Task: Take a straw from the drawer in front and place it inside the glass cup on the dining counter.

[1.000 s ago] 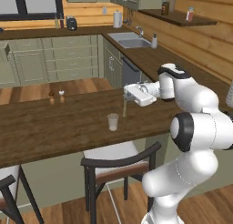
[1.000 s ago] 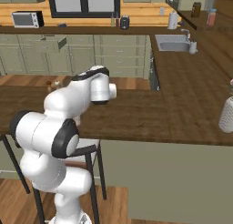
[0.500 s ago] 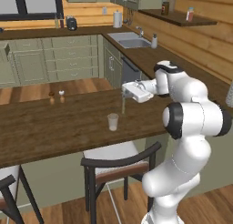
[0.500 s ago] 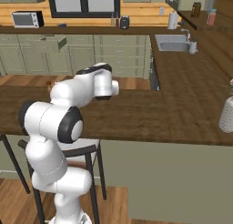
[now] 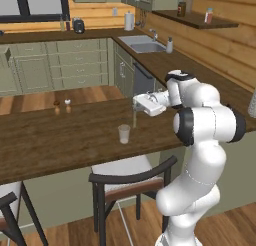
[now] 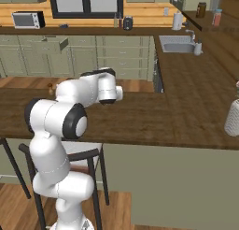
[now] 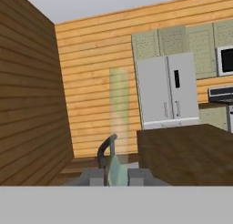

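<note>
Over the long dark-brown wood dining counter (image 5: 60, 140) you can see the white arm's gripper (image 5: 134, 109) hanging in the air, up and to the right of the small clear glass cup (image 5: 123, 133). The cup stands upright on the counter, near its front edge, and nothing is inside it. A very thin pale straw (image 5: 134, 116) hangs straight down from the gripper, and its low end is above the counter, just beside the cup and not in it. Looking from the hand camera, the straw (image 7: 119, 114) shows as a pale blurry strip pinched between the two dark tips, so the claw is clenched on it. Farther back on the counter, to the left, stand two tiny shakers (image 5: 62, 107), well apart from the cup. A dark chair with a pale seat (image 5: 131, 171) sits under the counter's front edge. Behind the counter run sage-green cabinets (image 5: 60, 65) under a dark worktop, with a sink (image 5: 146, 43) in the corner. One sage-green drawer (image 6: 50, 45) on the far wall stands pulled out. The walls are warm wood planks (image 7: 95, 82), and a pale fridge (image 7: 167, 90) stands against them.
</note>
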